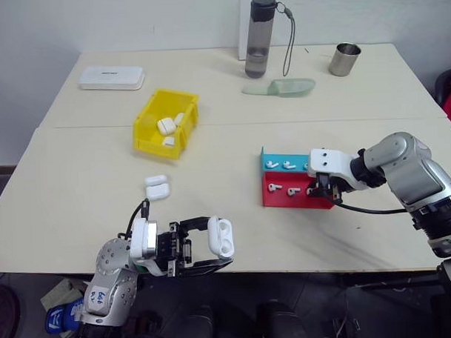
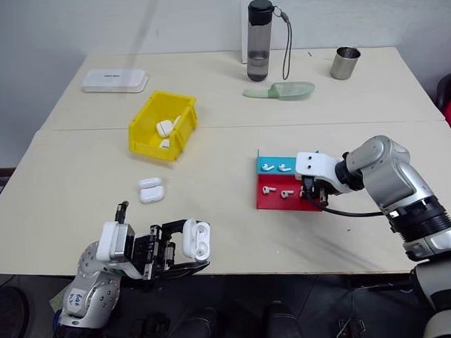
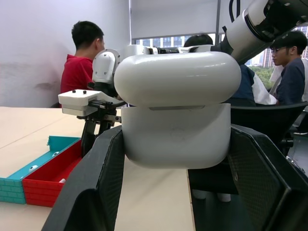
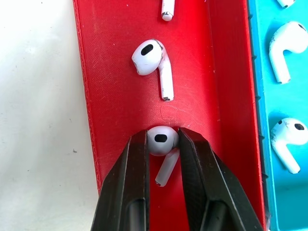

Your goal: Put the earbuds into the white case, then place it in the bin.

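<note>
Near the table's front edge my left gripper (image 1: 210, 245) is shut on a white case (image 1: 221, 237) with its lid hinged open; the left wrist view has this case (image 3: 178, 110) between the two black fingers. My right gripper (image 4: 162, 135) reaches down into the red half of the red-and-blue tray (image 1: 282, 201). Its fingers press both sides of one of the earbuds (image 4: 161, 141), which lies on the tray floor. Another earbud (image 4: 150, 57) lies just beyond it, and more sit in the blue half (image 4: 284, 48). The yellow bin (image 1: 155, 145) stands at the left middle with several cases inside.
Two more white cases (image 1: 156, 186) lie on the table in front of the bin. A flat white box (image 1: 111, 77), a dark bottle (image 1: 259, 38), a green scoop (image 1: 280, 87) and a metal cup (image 1: 345, 59) stand along the back. People (image 3: 79, 57) sit beyond the table.
</note>
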Controlling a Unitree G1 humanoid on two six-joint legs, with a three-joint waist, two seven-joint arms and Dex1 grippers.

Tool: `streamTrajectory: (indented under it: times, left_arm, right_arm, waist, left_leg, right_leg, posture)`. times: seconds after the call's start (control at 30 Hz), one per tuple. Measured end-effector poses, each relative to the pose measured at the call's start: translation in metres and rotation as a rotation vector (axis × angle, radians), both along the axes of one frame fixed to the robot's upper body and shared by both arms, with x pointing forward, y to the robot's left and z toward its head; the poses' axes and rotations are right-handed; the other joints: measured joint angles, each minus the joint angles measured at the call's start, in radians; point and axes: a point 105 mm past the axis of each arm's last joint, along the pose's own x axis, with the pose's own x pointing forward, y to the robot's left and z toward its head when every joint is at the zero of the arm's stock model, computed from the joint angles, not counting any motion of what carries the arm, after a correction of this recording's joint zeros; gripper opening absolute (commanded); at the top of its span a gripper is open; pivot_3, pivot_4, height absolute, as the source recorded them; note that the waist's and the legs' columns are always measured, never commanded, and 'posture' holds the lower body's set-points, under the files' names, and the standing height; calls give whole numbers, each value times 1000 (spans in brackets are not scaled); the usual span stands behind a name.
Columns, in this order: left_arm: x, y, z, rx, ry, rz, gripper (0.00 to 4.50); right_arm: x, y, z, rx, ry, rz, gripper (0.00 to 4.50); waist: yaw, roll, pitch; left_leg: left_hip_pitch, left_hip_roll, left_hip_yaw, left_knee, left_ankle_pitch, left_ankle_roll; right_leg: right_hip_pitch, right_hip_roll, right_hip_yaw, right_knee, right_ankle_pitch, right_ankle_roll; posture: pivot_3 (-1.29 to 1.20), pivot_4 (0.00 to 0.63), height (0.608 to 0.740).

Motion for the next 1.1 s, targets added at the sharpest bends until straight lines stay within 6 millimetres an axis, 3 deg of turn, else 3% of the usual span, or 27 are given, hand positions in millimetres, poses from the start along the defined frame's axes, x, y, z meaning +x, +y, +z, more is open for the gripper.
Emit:
streamTrajectory:
  times: [0.3,0.37,0.47,0.57,0.73,0.87,1.1]
  left_arm:
    - [2,0,1,-3,1,9,2770]
    - [4,-1,5,-31,5,14,2770]
    - [9,-2,18,-75,-6,-1,2770]
    - [14,-6,30,-117,-18,-23,2770]
    - [26,-11,44,-151,-48,-51,2770]
    - [33,-13,48,-158,-41,-63,2770]
    - [33,-16,54,-183,-1,-116,2770]
  right_arm:
    - [-8,3,1,77,48,28,441]
    - [-14,8,14,161,44,71,441]
    - [-27,13,51,316,-65,204,441]
    - [-50,21,77,517,-158,350,441]
    - [-87,61,109,1037,-244,504,441]
    - [-103,87,129,1239,-341,557,441]
    - [-118,125,133,1366,-344,663,441]
  waist:
    - [0,0,0]
    - [2,0,0]
    - [6,0,0]
    - [4,0,1]
    - [-7,-1,1]
    - [-8,-1,1]
    - [-13,-1,1]
  left_leg:
    - [-1,0,0,0,0,0]
    - [-1,0,0,1,0,0]
    - [-2,0,-2,2,0,0]
    - [-1,0,-2,3,-1,0]
    - [0,1,-1,5,-2,0]
    - [0,1,-2,6,-2,0]
    - [0,0,-3,6,-2,0]
  right_leg:
    - [0,0,0,0,0,0]
    - [0,0,0,0,0,0]
    - [0,0,-2,0,0,0]
    - [2,0,-2,0,0,0]
    - [2,1,-2,3,0,0]
    - [1,1,-2,4,0,0]
    - [1,1,-2,4,0,0]
  posture:
    - [0,150,740]
    - [0,150,740]
    - [0,150,740]
    - [0,150,740]
    - [0,150,740]
    - [0,150,740]
    - [0,150,740]
